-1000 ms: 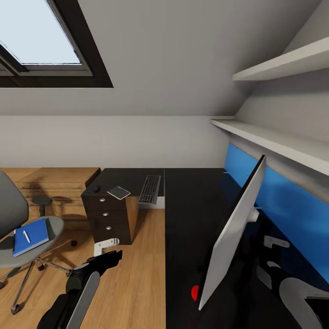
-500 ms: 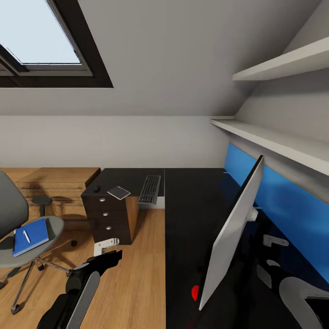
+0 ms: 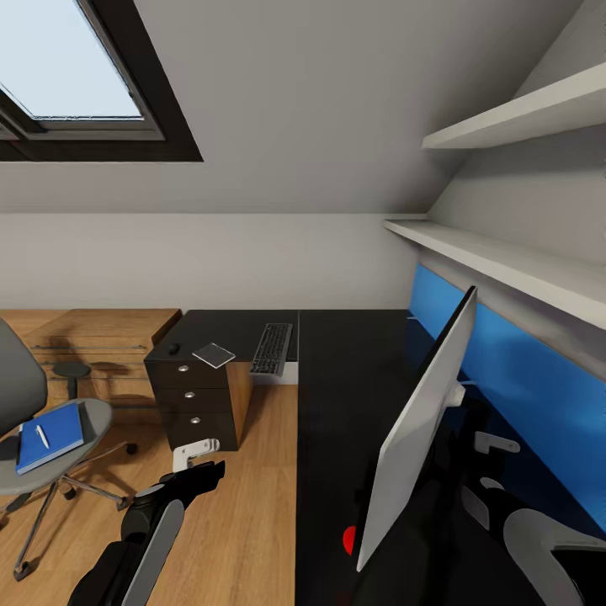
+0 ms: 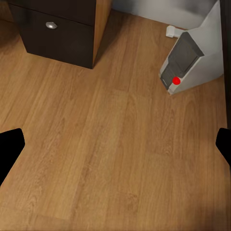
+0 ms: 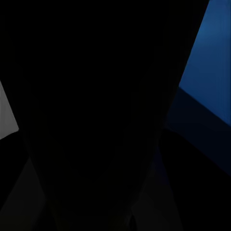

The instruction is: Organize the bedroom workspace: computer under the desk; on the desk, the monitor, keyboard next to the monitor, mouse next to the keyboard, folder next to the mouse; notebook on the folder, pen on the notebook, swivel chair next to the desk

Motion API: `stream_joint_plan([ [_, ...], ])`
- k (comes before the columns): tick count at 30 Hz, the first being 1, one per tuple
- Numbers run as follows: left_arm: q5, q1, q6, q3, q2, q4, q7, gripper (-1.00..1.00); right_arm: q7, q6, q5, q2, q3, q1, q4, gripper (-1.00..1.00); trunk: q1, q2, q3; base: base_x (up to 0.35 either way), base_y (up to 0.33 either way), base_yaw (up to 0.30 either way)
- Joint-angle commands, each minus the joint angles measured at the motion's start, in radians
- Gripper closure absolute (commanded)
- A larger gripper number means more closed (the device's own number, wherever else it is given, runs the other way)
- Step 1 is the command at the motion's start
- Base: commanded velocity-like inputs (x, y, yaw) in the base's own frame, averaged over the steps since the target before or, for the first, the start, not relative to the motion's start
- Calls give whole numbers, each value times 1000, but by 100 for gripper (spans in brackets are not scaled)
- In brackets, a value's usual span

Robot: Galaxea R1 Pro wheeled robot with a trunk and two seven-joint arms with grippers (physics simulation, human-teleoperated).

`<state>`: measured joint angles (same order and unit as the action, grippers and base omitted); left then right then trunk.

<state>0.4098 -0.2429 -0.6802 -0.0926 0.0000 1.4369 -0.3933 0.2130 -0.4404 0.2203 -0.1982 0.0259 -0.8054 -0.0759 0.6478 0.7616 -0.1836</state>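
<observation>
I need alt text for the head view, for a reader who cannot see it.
A black desk holds a monitor, keyboard, notebook and mouse. To its left a swivel chair carries a blue folder with a pen on it.

Monitor [image 3: 417,433] at 4 o'clock on the desk [image 3: 337,387]; keyboard [image 3: 273,348] at 7; swivel chair [image 3: 34,429] at 9

We see the desk [image 3: 353,370] w/ a glossy black top, mirror-smooth. Floor [image 4: 106,144] looks like matt wood planks, visible grain; the low cabinet [image 3: 93,337] at far left has a similar wood look. Drawer unit [image 3: 198,396]: dark smooth fronts, shiny metal-looking knobs. Swivel chair [image 3: 50,454] seat reads as matt grey, legs silvery. Monitor [image 3: 417,433] back pale grey, smooth, plastic-like. Computer [image 4: 192,57] case silver-grey, matt.
</observation>
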Motion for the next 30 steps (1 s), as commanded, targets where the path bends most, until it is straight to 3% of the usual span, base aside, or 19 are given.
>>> stream_joint_plan([
  [1,11,-1,-2,-1,0,1,-9,-100,-12,2,-2,14,-18,0,93,100,1,1,-2,0,-6,0],
  [11,11,-1,-2,-1,0,1,-9,-100,-12,2,-3,14,-18,0,93,100,1,1,-2,0,-1,0],
  [12,11,-1,-2,-1,0,1,-9,-100,-12,2,-3,14,-18,0,93,-100,1,1,-2,0,0,0],
  [30,11,-1,-2,-1,0,1,-9,-100,-12,2,-4,16,-18,0,93,-100,1,1,-2,0,0,0],
])
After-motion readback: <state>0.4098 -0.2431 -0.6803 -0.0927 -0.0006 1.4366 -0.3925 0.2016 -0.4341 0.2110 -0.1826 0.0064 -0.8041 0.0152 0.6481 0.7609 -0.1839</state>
